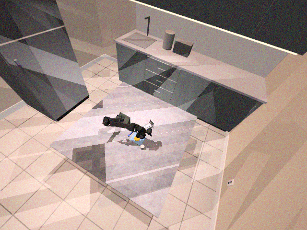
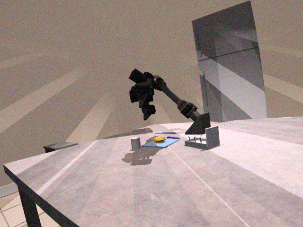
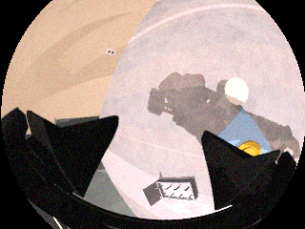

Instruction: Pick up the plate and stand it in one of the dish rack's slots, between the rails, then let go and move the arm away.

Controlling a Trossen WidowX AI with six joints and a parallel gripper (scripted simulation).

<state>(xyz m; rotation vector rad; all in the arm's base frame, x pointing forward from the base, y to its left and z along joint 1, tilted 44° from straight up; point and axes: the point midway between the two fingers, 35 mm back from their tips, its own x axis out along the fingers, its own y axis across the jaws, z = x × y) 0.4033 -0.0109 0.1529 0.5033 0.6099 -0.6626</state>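
Observation:
A small yellow plate (image 1: 136, 139) (image 2: 159, 139) (image 3: 250, 148) lies flat on a light blue mat (image 1: 140, 142) (image 2: 156, 144) (image 3: 239, 129) on the table. The grey dish rack (image 1: 148, 124) (image 2: 202, 140) (image 3: 173, 190), with thin rails and an upright end wall, stands just beside the mat. My gripper (image 2: 148, 112) (image 3: 162, 129) is open and empty. It hangs high above the mat and the plate, pointing down. In the wrist view the plate shows at the edge of the right finger and the rack shows between the fingers, lower down.
A small pale cylinder cup (image 1: 142, 146) (image 2: 135, 143) (image 3: 236, 91) stands next to the mat. A blue-handled utensil (image 1: 129, 134) (image 2: 173, 137) lies at the mat's far edge. The arm's base (image 2: 199, 124) sits behind the rack. A kitchen counter (image 1: 198, 66) and a fridge (image 2: 229, 65) stand beyond the table.

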